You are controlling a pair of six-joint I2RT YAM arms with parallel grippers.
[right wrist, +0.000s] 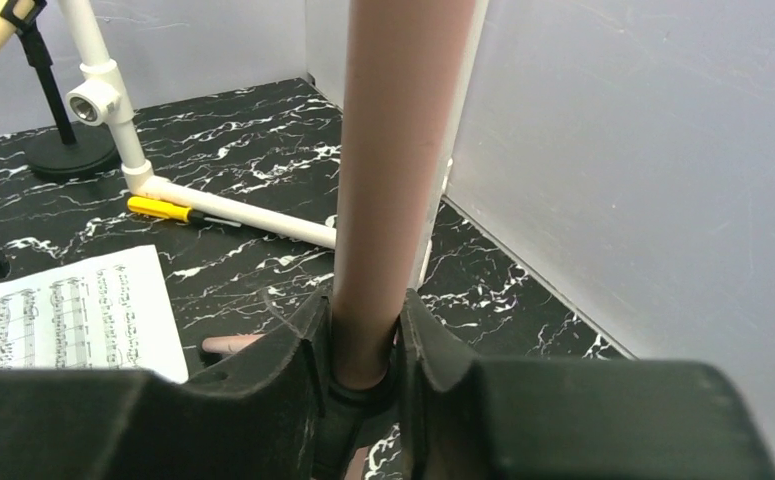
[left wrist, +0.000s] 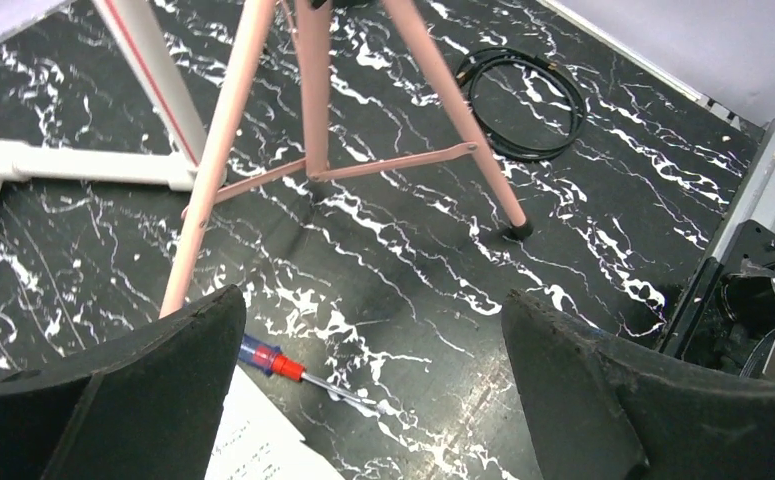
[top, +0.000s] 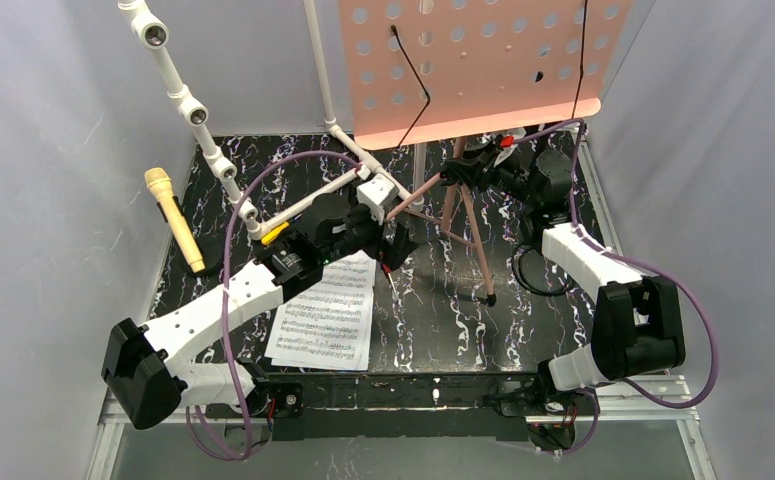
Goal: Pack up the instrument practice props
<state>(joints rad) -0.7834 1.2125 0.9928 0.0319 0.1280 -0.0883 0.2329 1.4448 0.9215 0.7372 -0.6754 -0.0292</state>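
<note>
The pink perforated music board [top: 473, 70] stands at the back on copper tripod legs [top: 475, 235]. My right gripper [top: 463, 172] is shut on the tripod's copper pole [right wrist: 403, 150], with the jaws [right wrist: 363, 340] pressed on both sides of it. My left gripper [top: 395, 245] is open and empty above the table by the tripod legs [left wrist: 313, 90]. White sheet-music pages [top: 325, 312] lie just left of it and show in the right wrist view [right wrist: 63, 310]. A yellow microphone [top: 175, 218] sits on a black round-based pole [right wrist: 68, 150] at the left. The black grey-headed microphone is out of view.
A white plastic pipe frame [top: 188, 100] runs from back left to the table's middle. A red and blue screwdriver [left wrist: 283, 365] lies below my left gripper. A coiled black cable [left wrist: 523, 100] lies right of the tripod. A yellow marker [right wrist: 163, 209] lies by the pipe. Grey walls close three sides.
</note>
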